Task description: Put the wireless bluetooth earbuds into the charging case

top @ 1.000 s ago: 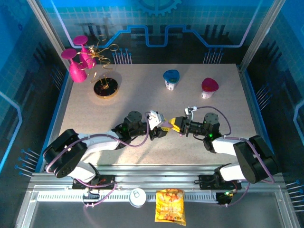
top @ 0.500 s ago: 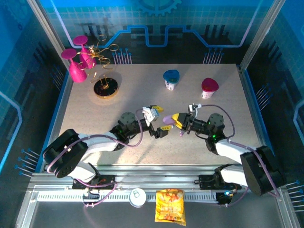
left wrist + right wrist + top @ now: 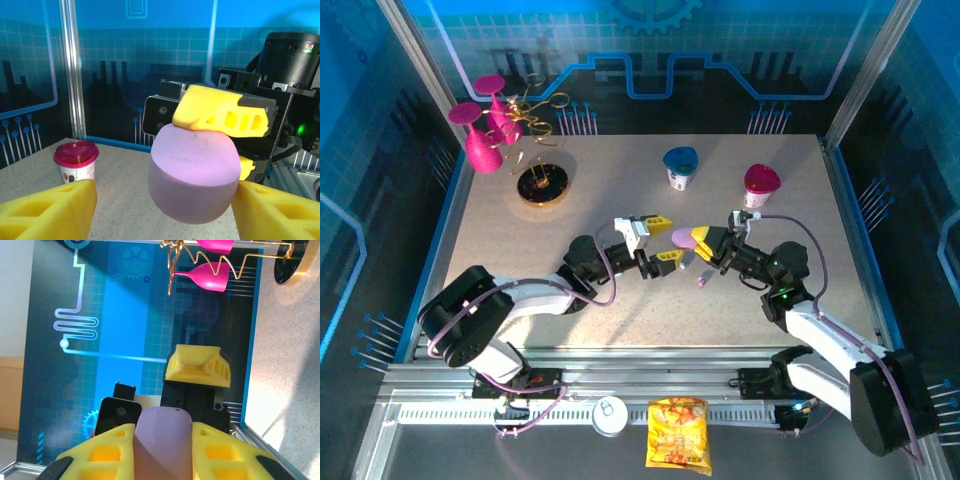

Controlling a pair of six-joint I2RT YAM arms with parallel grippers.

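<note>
Gaping open, the left claw (image 3: 665, 241) faces the lilac charging case (image 3: 192, 172) just off its fingertips. The right claw (image 3: 701, 240) grips that case above the counter (image 3: 600, 190), and a tiny lilac earbud (image 3: 703, 282) lies just beside this claw.

We can read no words or numbers here. The snack bag (image 3: 679, 433) and the pink cup (image 3: 76, 162) have print, but it is too blurry.
</note>
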